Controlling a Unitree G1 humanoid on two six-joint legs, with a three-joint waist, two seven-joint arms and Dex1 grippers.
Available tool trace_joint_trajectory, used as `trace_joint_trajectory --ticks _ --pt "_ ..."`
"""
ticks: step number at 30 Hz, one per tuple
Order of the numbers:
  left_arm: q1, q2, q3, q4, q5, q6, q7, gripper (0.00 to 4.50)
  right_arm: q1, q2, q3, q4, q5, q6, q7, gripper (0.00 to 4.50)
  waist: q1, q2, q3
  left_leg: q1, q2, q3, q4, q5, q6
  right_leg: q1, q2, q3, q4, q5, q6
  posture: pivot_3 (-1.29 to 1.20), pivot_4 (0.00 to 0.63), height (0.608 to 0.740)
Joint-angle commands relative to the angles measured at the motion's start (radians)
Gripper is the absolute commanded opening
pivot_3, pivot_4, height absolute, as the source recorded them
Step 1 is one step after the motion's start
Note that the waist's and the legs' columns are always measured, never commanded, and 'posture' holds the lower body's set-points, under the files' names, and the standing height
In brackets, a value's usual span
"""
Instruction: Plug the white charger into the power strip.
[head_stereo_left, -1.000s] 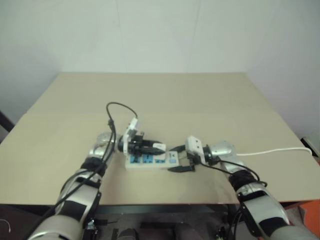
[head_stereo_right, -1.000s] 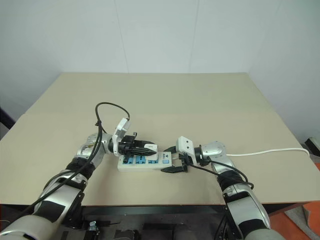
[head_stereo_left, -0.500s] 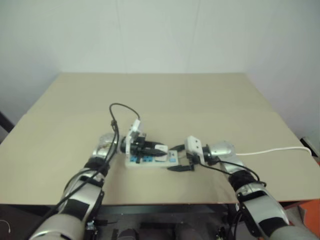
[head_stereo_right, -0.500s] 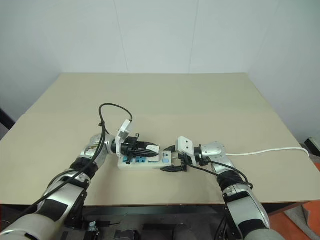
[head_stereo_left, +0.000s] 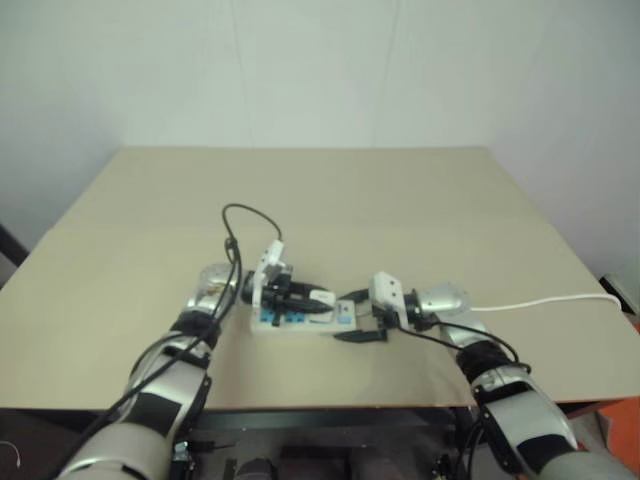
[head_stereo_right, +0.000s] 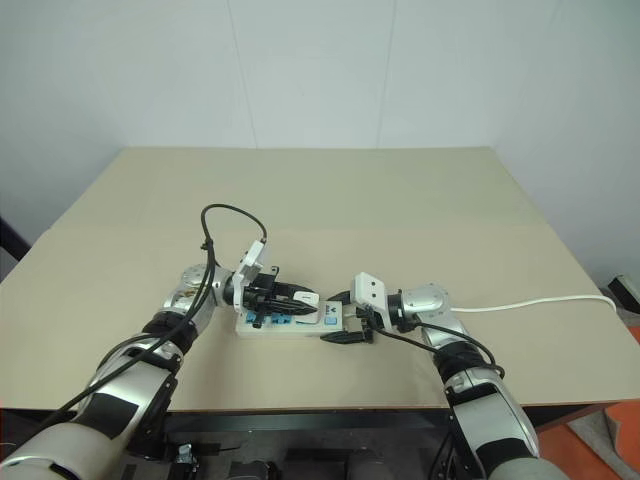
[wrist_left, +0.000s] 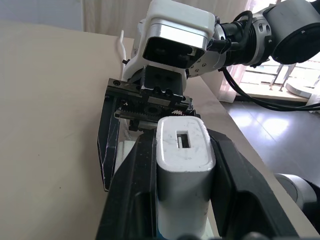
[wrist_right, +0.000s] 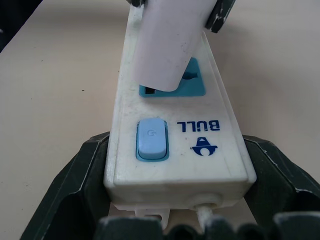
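Gripping the white charger (wrist_left: 185, 165) in my left gripper (wrist_left: 182, 200) over the power strip's (wrist_right: 175, 125) end socket, right gripper (wrist_right: 175, 200) bracing the strip on the bench (head_stereo_right: 400, 190), I risk jamming tilted prongs.

You're looking at a smooth glossy white plastic charger (wrist_left: 185, 159), scuffed white plastic power strip (wrist_right: 177, 145), matt beige table (head_stereo_right: 400, 200), black ridged plastic fingers (wrist_left: 134, 190)

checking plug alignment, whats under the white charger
A blue socket face of the power strip lies under the white charger. Its prongs and most of that socket's holes are covered by the charger body.
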Motion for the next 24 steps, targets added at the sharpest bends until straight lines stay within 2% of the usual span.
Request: trace_joint_trajectory --ticks 1,14,24 --pt "0.026 0.010 -0.020 -0.005 0.021 -0.035 -0.002 1.03 0.009 -0.015 0.013 0.035 -0.054 -0.007 -0.037 3.40 0.000 0.000 -0.001 0.000 0.000 0.000 0.000 0.000 0.000 0.000 0.000 0.000 0.000 0.000 0.000 0.00 0.150 0.740" --pt "0.086 0.035 -0.040 0.054 0.094 -0.126 -0.002 1.03 0.017 -0.025 0.015 0.029 -0.054 -0.020 -0.032 3.40 -0.002 0.000 -0.004 0.000 0.000 0.000 0.000 0.000 0.000 0.000 0.000 0.000 -0.001 0.000 0.000 0.00 0.150 0.740" --pt "0.086 0.019 0.010 0.100 0.139 -0.148 -0.002 1.03 0.030 -0.030 0.024 0.010 -0.055 -0.029 -0.032 3.40 -0.001 0.001 -0.007 0.002 0.000 0.000 -0.001 0.000 0.000 0.002 0.000 0.000 -0.001 0.000 0.000 0.00 0.150 0.740"
